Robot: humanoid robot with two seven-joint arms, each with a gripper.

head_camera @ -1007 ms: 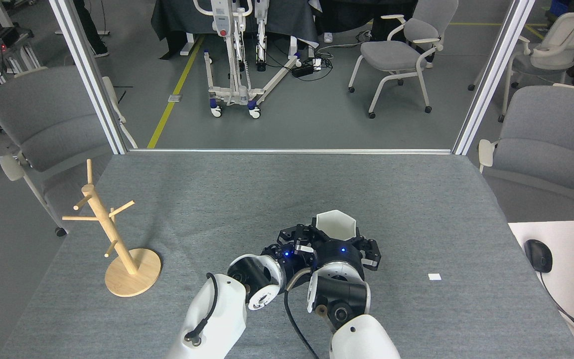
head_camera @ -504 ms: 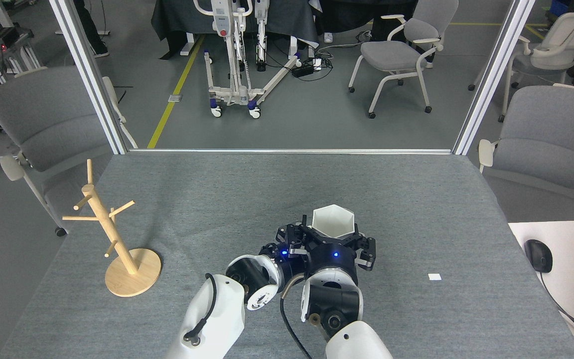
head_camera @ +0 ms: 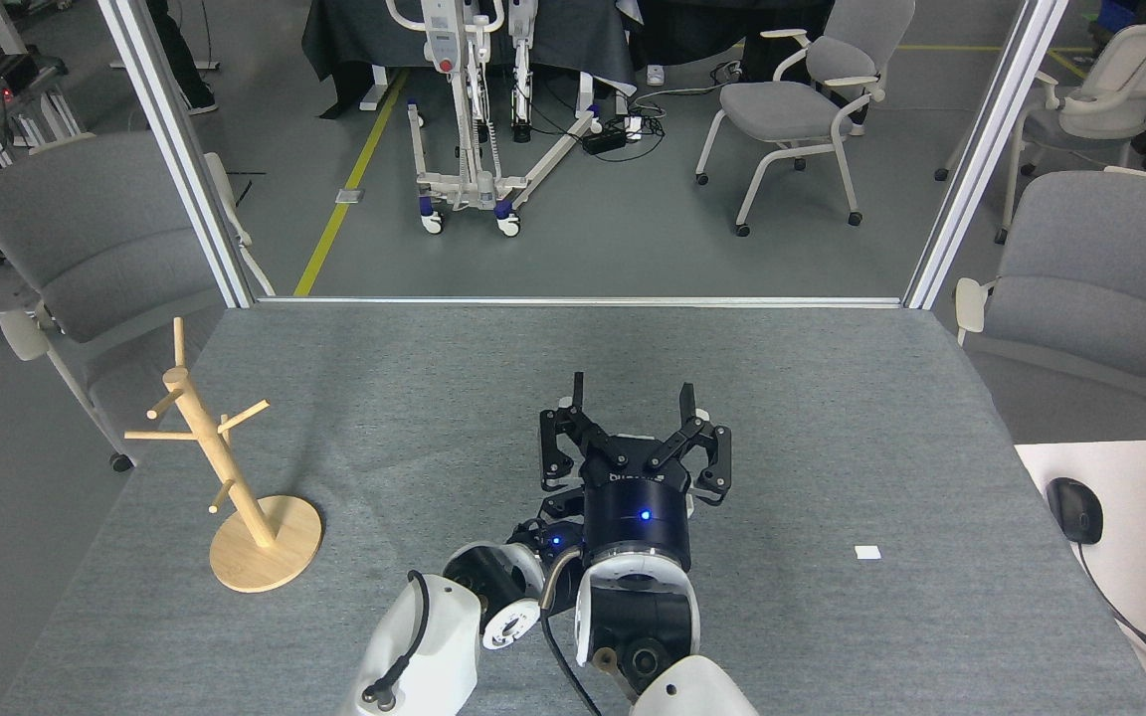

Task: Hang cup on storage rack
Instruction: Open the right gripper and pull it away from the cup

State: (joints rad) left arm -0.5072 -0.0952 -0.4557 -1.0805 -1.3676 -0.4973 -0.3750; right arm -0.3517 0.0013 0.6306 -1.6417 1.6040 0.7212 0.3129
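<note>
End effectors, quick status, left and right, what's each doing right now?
Left end effector: mostly hidden, cannot tell.
Right end effector: open, holding nothing visible.

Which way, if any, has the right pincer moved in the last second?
Yes. The right pincer has shifted left, away from the small white tag on the table, tips reaching farther forward.

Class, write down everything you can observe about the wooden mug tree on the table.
The storage rack is a mug tree of pale, bare wood: a slim pole rising from a round flat base, with several short pegs angled outward at different heights. In this view the pole slants toward the upper left. It stands near the left edge of the grey table, resting only on the cloth. Nothing hangs on it and neither gripper touches it.
</note>
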